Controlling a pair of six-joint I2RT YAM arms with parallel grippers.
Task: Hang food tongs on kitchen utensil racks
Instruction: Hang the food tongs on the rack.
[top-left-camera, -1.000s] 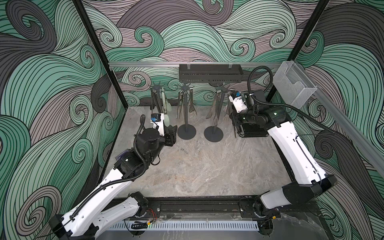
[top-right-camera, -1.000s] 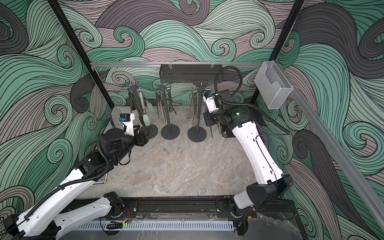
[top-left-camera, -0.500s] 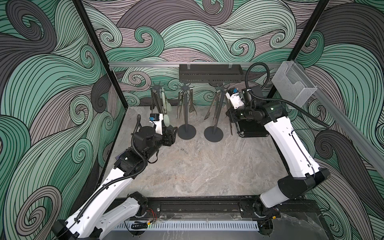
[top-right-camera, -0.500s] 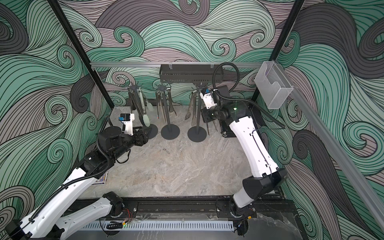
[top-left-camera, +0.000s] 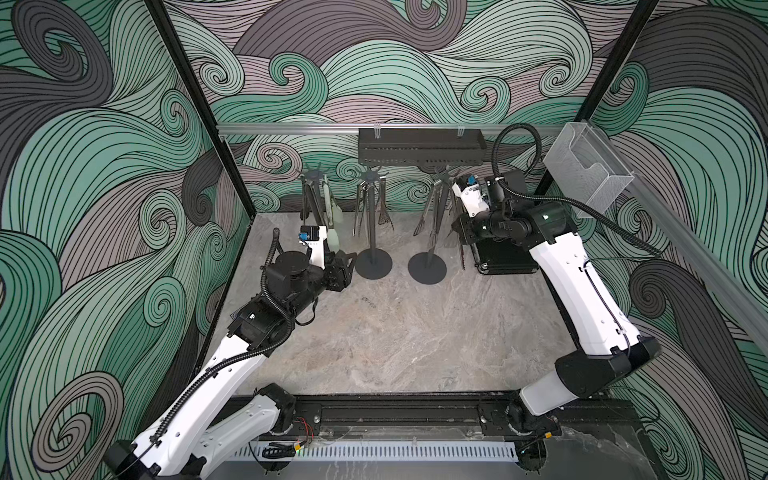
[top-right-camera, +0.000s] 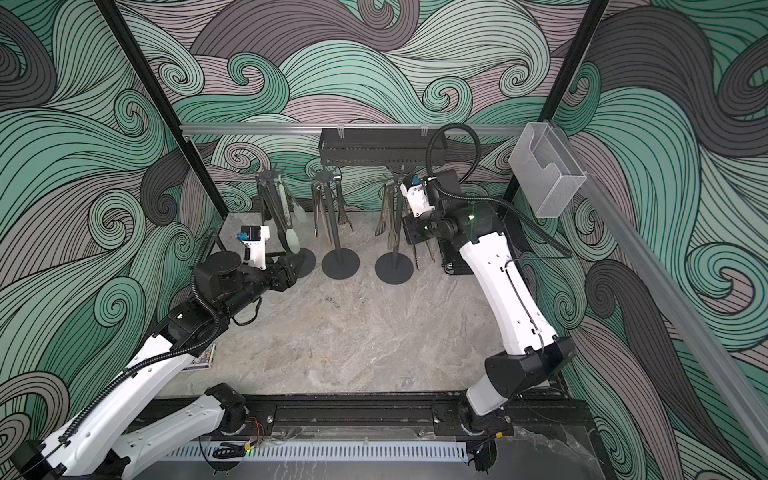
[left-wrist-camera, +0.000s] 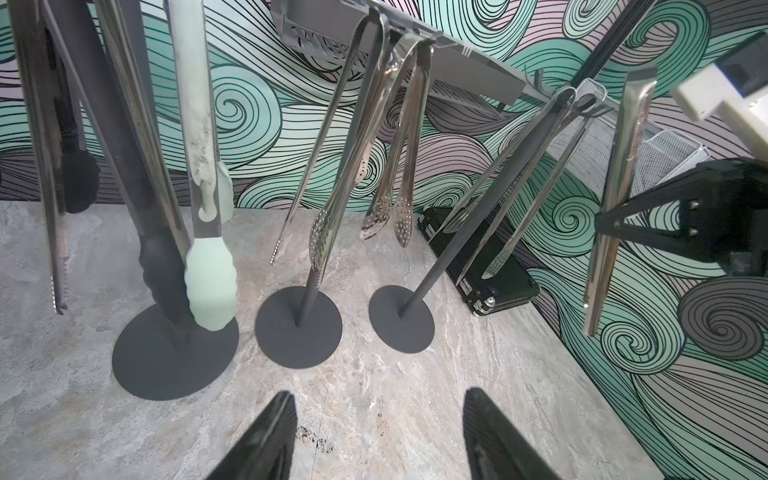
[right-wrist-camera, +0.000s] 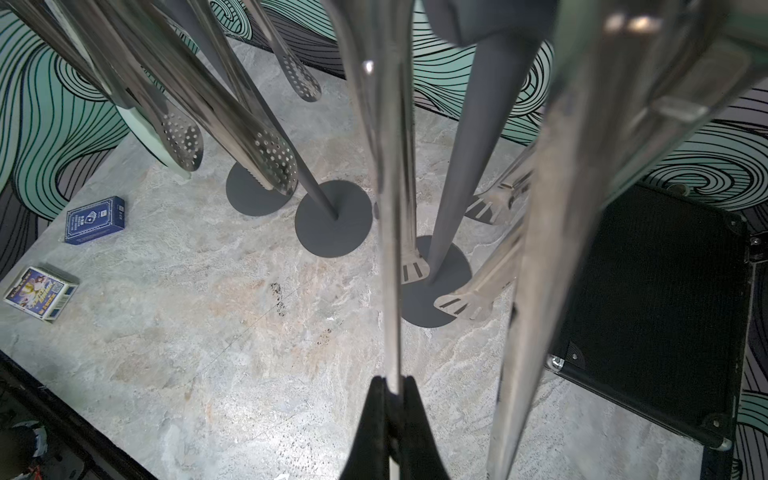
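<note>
Three dark grey kitchen utensil racks stand in a row at the back: left (top-left-camera: 314, 176), middle (top-left-camera: 373, 264) and right (top-left-camera: 427, 270). Food tongs hang from all three, among them a pale-green-tipped pair (top-left-camera: 332, 226) (left-wrist-camera: 210, 286) on the left rack. My right gripper (top-left-camera: 460, 232) (right-wrist-camera: 392, 384) is shut on one arm of a bare steel pair of tongs (right-wrist-camera: 390, 208) (left-wrist-camera: 615, 199), held upright close beside the right rack's pole. My left gripper (top-left-camera: 348, 262) (left-wrist-camera: 379, 399) is open and empty, high over the table in front of the left rack's base (left-wrist-camera: 174, 357).
A black case (top-left-camera: 505, 259) lies behind the right gripper. A black perforated shelf (top-left-camera: 419, 145) hangs on the back rail, and a clear mesh box (top-left-camera: 586, 174) on the right rail. Two card boxes (right-wrist-camera: 95, 214) (right-wrist-camera: 41, 293) lie near the left wall.
My right arm has carried the steel tongs a little up and left, closer to the right rack. The left gripper has stayed open in nearly the same spot.
</note>
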